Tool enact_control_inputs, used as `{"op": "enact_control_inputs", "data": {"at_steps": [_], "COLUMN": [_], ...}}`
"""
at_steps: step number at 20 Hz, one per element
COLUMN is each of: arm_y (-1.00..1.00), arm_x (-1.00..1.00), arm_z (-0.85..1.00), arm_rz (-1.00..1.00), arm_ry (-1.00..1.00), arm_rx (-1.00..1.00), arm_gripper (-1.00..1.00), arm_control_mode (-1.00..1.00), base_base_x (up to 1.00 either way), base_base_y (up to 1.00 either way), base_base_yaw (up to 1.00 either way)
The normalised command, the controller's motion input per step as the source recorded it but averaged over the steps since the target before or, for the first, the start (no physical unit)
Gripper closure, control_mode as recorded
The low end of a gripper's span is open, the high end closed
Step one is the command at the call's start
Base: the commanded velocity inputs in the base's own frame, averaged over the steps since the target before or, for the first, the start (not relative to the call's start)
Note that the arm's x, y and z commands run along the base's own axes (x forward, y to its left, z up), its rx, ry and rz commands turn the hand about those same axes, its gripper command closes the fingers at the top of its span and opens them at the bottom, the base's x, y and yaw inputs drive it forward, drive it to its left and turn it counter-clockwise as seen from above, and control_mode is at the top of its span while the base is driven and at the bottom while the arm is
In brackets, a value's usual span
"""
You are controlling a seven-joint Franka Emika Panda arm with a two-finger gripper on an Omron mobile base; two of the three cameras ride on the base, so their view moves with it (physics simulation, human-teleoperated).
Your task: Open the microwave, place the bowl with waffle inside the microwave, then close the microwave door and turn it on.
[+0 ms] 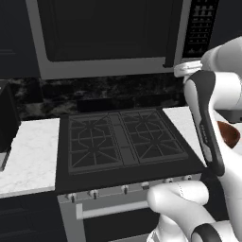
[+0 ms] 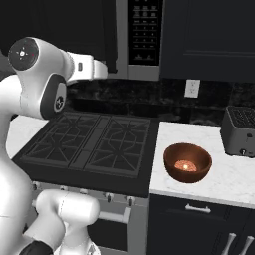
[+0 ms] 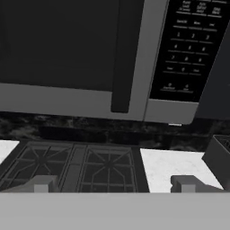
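Note:
The microwave (image 1: 108, 38) (image 2: 124, 35) (image 3: 90, 54) hangs above the stove, and its microwave door (image 3: 58, 45) of dark glass is closed. A dark vertical handle (image 3: 127, 54) (image 1: 172, 33) runs along the door's right edge, beside the black button panel (image 3: 191, 49) (image 2: 145, 30). My gripper (image 3: 114, 185) is open and holds nothing; it faces the microwave front a short way off, below the handle. The copper-brown bowl (image 2: 188, 162) with the waffle (image 2: 185, 166) in it stands on the white counter right of the stove. In the left base view my arm half hides the bowl (image 1: 229, 133).
A black gas stove (image 1: 123, 139) (image 2: 89, 144) with knobs and a grey oven bar sits under the microwave. A small dark toaster (image 2: 241, 130) (image 3: 220, 157) stands at the back right of the counter (image 2: 224, 184). A dark appliance (image 1: 7, 118) stands on the left counter.

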Motion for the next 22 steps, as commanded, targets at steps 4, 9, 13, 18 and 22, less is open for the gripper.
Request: {"op": "enact_control_inputs", "data": {"at_steps": [4,9,13,18,22], "arm_y": [-0.14,0.0,0.0,-0.01,0.0], "arm_x": [0.24,0.27,0.43,0.52,0.44], "arm_z": [0.0,0.04,0.08,0.04,0.0], "arm_rz": [0.0,0.0,0.0,0.0,0.0], "arm_ry": [0.0,0.0,-0.03,0.0,0.0], "arm_rx": [0.03,0.0,0.0,0.03,0.01], "arm_gripper": [-1.0,-1.0,-1.0,-1.0,-1.0], "arm_control_mode": [-1.0,-1.0,-1.0,-1.0,-1.0], "base_base_x": [0.0,0.0,0.0,0.0,0.0], "base_base_y": [0.0,0.0,0.0,0.0,0.0], "base_base_yaw": [0.0,0.0,0.0,0.0,0.0]}}
